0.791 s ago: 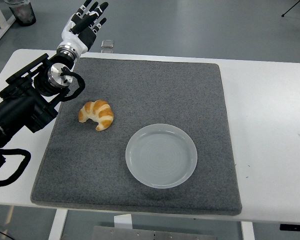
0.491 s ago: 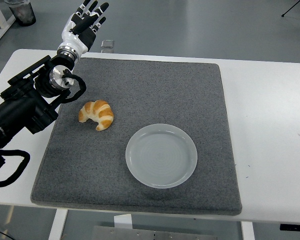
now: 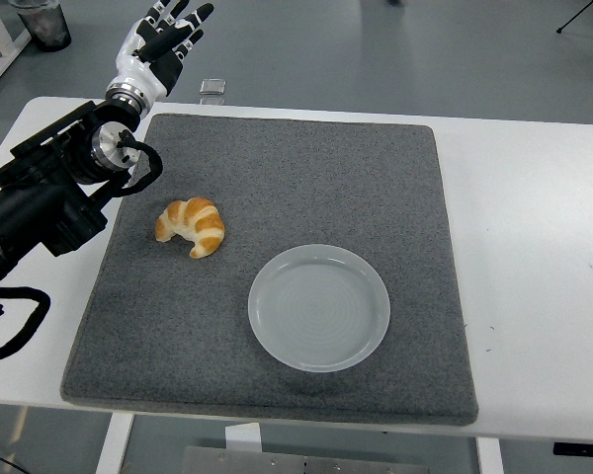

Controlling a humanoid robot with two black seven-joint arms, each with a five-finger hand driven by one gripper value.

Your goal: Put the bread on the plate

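The bread (image 3: 191, 226), a croissant left of centre on the grey mat (image 3: 306, 178), looks light, soft and flaky, best cradled gently around its thick middle by the left robot hand (image 3: 158, 44), now spread empty at upper left.

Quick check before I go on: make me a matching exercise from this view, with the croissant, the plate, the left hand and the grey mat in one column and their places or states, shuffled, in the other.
Things:
1. croissant
2. plate
3. left hand
4. grey mat

Places or states:
A. empty, on the mat's near middle
B. fingers spread, holding nothing, beyond the table's far left corner
C. lying on the mat's left part, apart from the plate
D. covers part of the white table

Pairs: 1-C, 2-A, 3-B, 4-D
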